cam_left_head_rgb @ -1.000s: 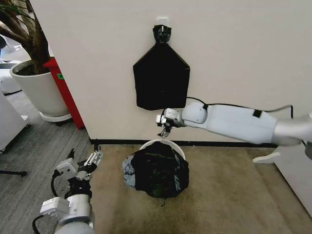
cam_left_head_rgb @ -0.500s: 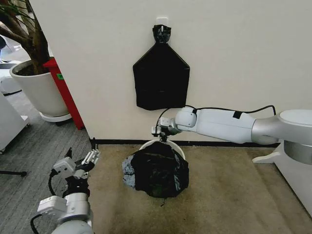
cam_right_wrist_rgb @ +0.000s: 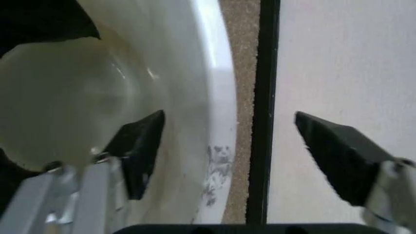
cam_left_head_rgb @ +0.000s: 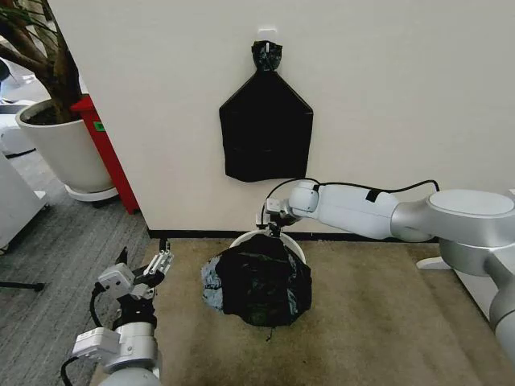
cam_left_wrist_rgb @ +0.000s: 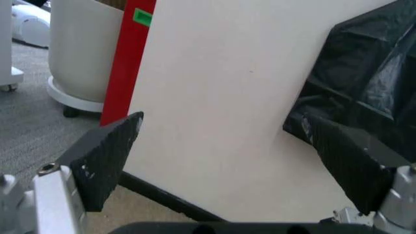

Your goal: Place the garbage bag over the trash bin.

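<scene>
Your right pincer [cam_left_head_rgb: 270, 226] hangs directly over the far, wall-side rim of the trash bin [cam_left_head_rgb: 244, 238], fingers spread apart with nothing between them. In the right wrist view the gap straddles the white rim [cam_right_wrist_rgb: 217, 97]: one finger [cam_right_wrist_rgb: 140, 148] sits over the bin's inside, the other [cam_right_wrist_rgb: 338, 156] over the wall side, with a strip of carpet and the dark baseboard [cam_right_wrist_rgb: 263, 112] between rim and wall.

The garbage bag [cam_left_head_rgb: 257, 281] is draped over the near part of the bin, bunched and billowy, spilling toward you and down the front. Only the far arc of the rim is bare. So the bag's loose edge lies just below and toward you from the right pincer, touching or nearly touching it; you can't tell which from the head view.

That's the key relation: the uncovered rim is on the wall side, the bag's bulk on your side, and the right arm is the one reaching across to it.

Your left pincer [cam_left_head_rgb: 153, 269] is well off to the left, high over the carpet, pointing at the wall, fingers apart and empty. It's far from the bin.

The flat black bundle [cam_left_head_rgb: 265, 133] hanging on the wall is not the bag in play.
</scene>
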Robot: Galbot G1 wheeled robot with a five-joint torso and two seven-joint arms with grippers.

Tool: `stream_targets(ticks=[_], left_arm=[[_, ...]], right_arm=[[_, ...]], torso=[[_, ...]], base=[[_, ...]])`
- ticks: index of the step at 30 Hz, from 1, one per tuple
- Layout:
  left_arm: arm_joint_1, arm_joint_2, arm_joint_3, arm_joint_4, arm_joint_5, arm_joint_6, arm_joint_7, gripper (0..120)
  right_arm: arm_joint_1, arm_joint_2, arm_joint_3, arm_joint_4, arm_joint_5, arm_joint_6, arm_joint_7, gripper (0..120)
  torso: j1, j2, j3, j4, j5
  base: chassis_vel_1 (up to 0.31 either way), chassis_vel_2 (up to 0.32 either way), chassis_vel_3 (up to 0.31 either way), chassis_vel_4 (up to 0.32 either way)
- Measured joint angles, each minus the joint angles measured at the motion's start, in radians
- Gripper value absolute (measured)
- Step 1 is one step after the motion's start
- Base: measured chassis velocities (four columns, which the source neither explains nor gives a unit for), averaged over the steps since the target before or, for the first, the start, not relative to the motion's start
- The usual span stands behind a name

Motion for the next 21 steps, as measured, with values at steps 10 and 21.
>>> stream_targets(ticks=[10,21], left_arm=[[-0.007,0.004,0.008,0.007,0.005,-0.001,0.0,96],[-0.012,0.004,0.01,0.013,0.007,-0.001,-0.003,96]], right_arm=[[0.005,-0.002,-0.029,0.014,0.011,0.006,-0.005,35],[0.009,-0.007,-0.002,-0.039,0.11,0.027,-0.154,4]], torso=[[0.0,0.0,0.0,0.0,0.0001],[0.0,0.0,0.0,0.0,0.0001]], base=[[0.0,0.0,0.0,0.0],[0.0,0.0,0.0,0.0]])
